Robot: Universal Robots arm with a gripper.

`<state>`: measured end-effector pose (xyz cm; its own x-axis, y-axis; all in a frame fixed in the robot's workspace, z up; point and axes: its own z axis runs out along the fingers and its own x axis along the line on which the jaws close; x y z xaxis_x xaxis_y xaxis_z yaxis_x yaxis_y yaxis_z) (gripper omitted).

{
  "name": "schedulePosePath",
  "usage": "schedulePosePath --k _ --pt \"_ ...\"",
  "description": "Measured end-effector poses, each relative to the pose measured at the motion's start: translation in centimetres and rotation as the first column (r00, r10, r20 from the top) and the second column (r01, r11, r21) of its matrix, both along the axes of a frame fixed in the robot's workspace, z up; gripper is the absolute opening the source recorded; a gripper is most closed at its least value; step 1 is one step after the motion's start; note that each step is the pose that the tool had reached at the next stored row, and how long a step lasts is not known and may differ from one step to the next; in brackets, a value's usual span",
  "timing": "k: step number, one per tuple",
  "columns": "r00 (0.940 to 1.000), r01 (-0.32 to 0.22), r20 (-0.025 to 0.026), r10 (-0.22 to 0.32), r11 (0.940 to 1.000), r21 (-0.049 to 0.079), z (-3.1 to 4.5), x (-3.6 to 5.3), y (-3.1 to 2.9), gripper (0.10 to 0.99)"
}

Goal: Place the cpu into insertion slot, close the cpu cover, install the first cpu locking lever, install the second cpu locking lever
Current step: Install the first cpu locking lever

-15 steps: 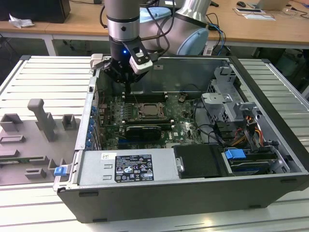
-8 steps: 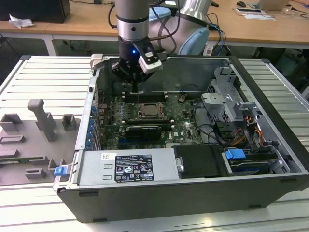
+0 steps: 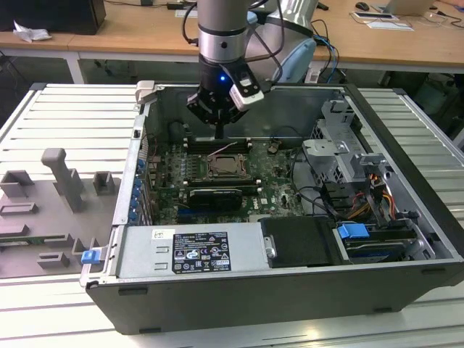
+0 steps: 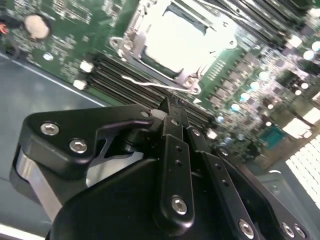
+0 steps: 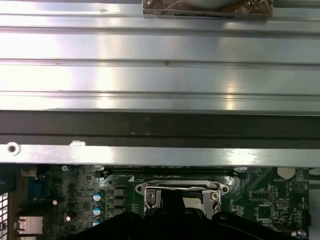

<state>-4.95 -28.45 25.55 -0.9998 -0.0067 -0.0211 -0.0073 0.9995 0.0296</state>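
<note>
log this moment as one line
gripper shut | tip by insertion slot edge | cpu in slot | cpu cover down | locking lever near tip

The slot (image 3: 226, 168) is sitting mid-board, a square socket with a black-and-metal rim, lying flat on the green board (image 3: 272, 177). The cpu (image 4: 180, 37) is resting square inside it, its pale top glaring bright in the second wrist view. The cover (image 4: 137, 25) is lying down over the chip, its silvery frame ringing the chip, which is showing through the big window. A thin wire lever (image 4: 160, 86) is sticking up at an angle from one corner of the slot, out over the memory slots. It is not latched.
</note>
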Motion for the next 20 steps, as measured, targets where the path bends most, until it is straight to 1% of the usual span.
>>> schedulePosePath --k 1,2,4,5,7,8,9,10,11,12,13,20 --pt "1.0000 0.000 0.0000 0.000 1.0000 0.003 -0.01 0.02 -0.01 0.106" --pt "1.0000 0.000 0.0000 0.000 0.9999 0.015 -0.04 0.02 0.00 0.106" --pt "1.0000 0.000 0.0000 0.000 0.9995 0.030 -0.14 0.02 -0.02 0.106" --pt "1.0000 0.000 0.0002 0.000 0.9994 0.034 -0.23 0.03 -0.03 0.106" --pt "1.0000 0.008 0.0000 -0.008 0.9994 0.035 -0.72 0.20 -0.04 0.106" --pt "0.9999 0.010 0.0000 -0.010 0.9993 0.035 -0.85 0.32 -0.04 0.106" --pt "0.9999 0.011 0.0000 -0.011 0.9993 0.035 -0.96 0.51 -0.04 0.106" --pt "0.9999 0.011 0.0000 -0.011 0.9993 0.035 -1.19 0.90 -0.04 0.106" --pt "0.9999 0.011 0.0001 -0.011 0.9993 0.035 -1.60 1.17 -0.02 0.106" --pt "0.9999 0.011 0.0000 -0.011 0.9993 0.035 -1.82 1.25 0.01 0.106" --pt "0.9999 0.010 0.0000 -0.011 0.9994 0.034 -2.28 1.42 0.10 0.106" --pt "1.0000 0.003 0.0000 -0.003 0.9994 0.034 -2.91 2.23 0.43 0.106"
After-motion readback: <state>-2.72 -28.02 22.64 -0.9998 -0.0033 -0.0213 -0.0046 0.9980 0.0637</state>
